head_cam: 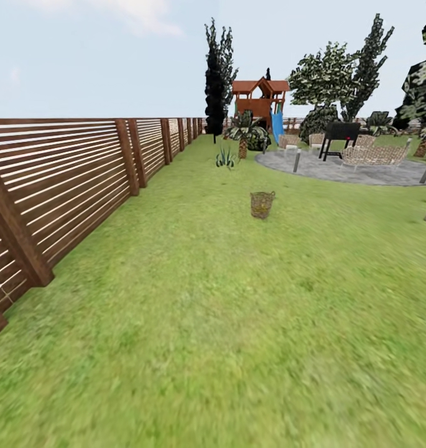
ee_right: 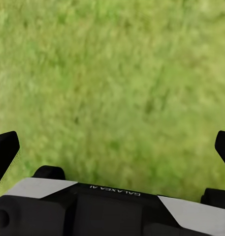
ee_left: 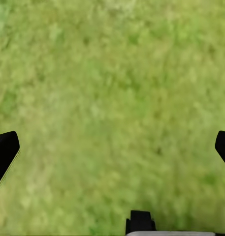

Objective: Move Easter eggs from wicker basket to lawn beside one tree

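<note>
The wicker basket [head_cam: 262, 204] stands upright on the lawn [head_cam: 225, 323] some way ahead, a little right of centre; its inside is too small to make out, so the Easter eggs are hidden. A tree [head_cam: 328, 84] with speckled leaves rises far back beyond the patio, and another tree [head_cam: 422, 93] stands at the right edge. In the left wrist view my left gripper [ee_left: 112, 152] is open over bare grass, its black fingertips [ee_left: 5, 150] wide apart. My right gripper [ee_right: 112, 152] is likewise open above the grass, holding nothing.
A brown slatted fence [head_cam: 63, 180] runs along the left side into the distance. A grey paved patio [head_cam: 349, 168] with wicker chairs and a black grill [head_cam: 340, 134] lies at the back right. A play structure [head_cam: 259, 99], a dark cypress [head_cam: 216, 81] and small palms stand behind.
</note>
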Tool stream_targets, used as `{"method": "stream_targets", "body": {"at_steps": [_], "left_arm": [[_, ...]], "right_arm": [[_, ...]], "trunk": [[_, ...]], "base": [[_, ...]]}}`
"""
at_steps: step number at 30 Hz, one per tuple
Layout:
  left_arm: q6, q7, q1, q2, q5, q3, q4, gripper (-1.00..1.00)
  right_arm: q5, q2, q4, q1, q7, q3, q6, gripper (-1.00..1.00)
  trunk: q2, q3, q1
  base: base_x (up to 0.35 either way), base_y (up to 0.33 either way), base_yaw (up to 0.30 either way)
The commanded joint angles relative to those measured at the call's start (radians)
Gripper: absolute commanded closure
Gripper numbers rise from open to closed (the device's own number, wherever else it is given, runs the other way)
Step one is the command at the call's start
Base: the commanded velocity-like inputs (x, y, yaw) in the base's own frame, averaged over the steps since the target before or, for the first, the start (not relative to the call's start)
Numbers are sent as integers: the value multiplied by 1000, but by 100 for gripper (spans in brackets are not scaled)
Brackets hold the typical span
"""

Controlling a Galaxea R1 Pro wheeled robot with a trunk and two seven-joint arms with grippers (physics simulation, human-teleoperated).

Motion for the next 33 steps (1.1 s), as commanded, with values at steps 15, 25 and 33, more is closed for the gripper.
{"method": "stream_targets", "body": {"at_steps": [15,25,33], "left_arm": [[-3,2,-1,0,2,-2,1,-100],[-4,2,-1,0,2,-2,1,-100],[6,4,-1,-6,1,-47,9,-100]], "right_arm": [[-8,0,-2,0,1,1,6,-100],[-8,0,-3,0,2,1,6,-100],[-8,-5,-7,0,14,-3,7,-100]], "trunk": [[-1,-14,1],[-1,-17,1],[-1,-18,1]], "base": [[327,113,-89],[327,105,-28],[332,20,-1]]}}
